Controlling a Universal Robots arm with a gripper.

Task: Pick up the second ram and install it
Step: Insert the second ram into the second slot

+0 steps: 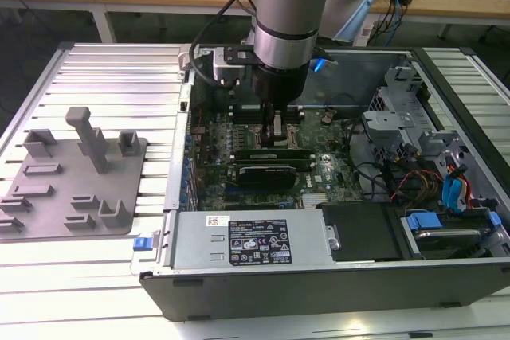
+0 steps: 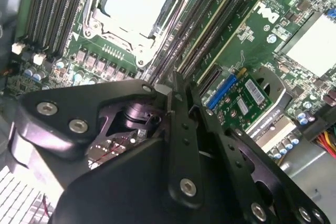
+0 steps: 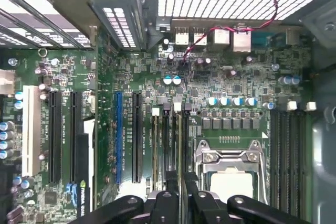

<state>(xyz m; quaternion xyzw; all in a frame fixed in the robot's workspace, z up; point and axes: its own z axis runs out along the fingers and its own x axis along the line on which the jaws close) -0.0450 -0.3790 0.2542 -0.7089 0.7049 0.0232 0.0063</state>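
Flanking pincer [image 1: 276,134]: CPU socket [image 3: 231,169], black card [image 1: 267,174]

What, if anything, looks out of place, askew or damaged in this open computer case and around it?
Nothing stands out. The claw is down over the memory slots beside the CPU socket, and the grey holder plate lies flat beside the case.

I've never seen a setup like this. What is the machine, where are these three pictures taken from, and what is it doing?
It is a robot arm reaching down into an opened computer case. One camera watches from off the arm; two ride near its wrist, looking past the gripper at the green motherboard. The jaws are closed on a thin memory board, standing on edge at the slots beside the metal CPU socket. A grey holder plate with upright posts lies on the table at the exterior view's left.
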